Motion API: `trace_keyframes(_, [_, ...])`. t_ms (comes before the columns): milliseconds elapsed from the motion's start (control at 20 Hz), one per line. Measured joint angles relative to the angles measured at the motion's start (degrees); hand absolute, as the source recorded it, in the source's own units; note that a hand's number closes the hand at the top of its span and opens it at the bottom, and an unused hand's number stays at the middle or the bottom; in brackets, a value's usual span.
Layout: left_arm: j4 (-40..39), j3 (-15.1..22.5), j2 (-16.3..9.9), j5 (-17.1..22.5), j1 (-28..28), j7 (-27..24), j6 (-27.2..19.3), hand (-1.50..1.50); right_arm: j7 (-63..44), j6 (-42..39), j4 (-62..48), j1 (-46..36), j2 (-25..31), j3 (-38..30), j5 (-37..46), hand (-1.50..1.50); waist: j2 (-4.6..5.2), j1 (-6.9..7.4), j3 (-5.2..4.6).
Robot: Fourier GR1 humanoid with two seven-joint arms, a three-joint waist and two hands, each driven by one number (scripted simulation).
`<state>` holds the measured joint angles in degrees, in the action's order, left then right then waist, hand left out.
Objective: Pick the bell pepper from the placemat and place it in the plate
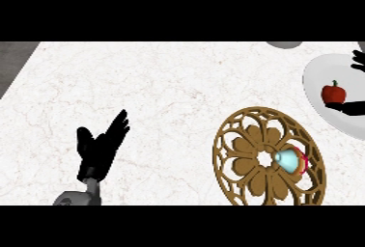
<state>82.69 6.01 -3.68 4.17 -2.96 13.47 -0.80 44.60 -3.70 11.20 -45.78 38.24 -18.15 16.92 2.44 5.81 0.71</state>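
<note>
Counter (143, 96) of pale veined marble fills most of my view, with a dark strip past its left edge. Next in size, the round golden openwork placemat (267, 157) lies low right, a small pale blue object (288, 160) on it. The white plate (321, 77) sits at the right edge. My left hand (100, 144) rests open, fingers up. My right hand (351, 108) touches the red bell pepper (333, 92), upright over the plate, stem up; I cannot tell its grip.
</note>
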Motion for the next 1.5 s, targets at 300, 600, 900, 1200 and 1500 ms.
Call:
trace_keyframes(300, [0.01,-0.54,-0.11,0.22,0.41,-0.47,-0.04,0.0,1.41,-7.32,-2.77,-0.69,2.91,-5.53,-5.38,-1.5,-0.05,-0.66,0.02])
trace_keyframes(600, [0.25,-0.72,-0.32,0.21,0.92,-0.8,0.04,0.0,-0.27,-17.08,-4.92,0.3,7.33,-7.45,-7.35,-1.5,-0.14,-1.14,0.01])
trace_keyframes(900, [0.57,-1.33,-0.47,0.44,1.33,-0.4,-0.31,0.0,-1.57,-23.33,-3.8,3.97,10.73,-6.55,-6.88,-1.5,-0.34,-2.09,0.11])
trace_keyframes(1200, [0.54,-1.72,-0.46,0.64,1.94,-0.7,-0.41,0.0,-1.52,-25.77,-0.84,7.87,13.43,-4.51,-5.49,-1.5,-0.58,-2.93,0.2])
trace_keyframes(1500, [0.56,-2.04,-0.67,0.76,2.47,-1.11,-0.25,0.0,1.14,-24.54,1.74,12.68,13.98,-2.48,-4.25,-1.5,-0.83,-3.5,0.24])
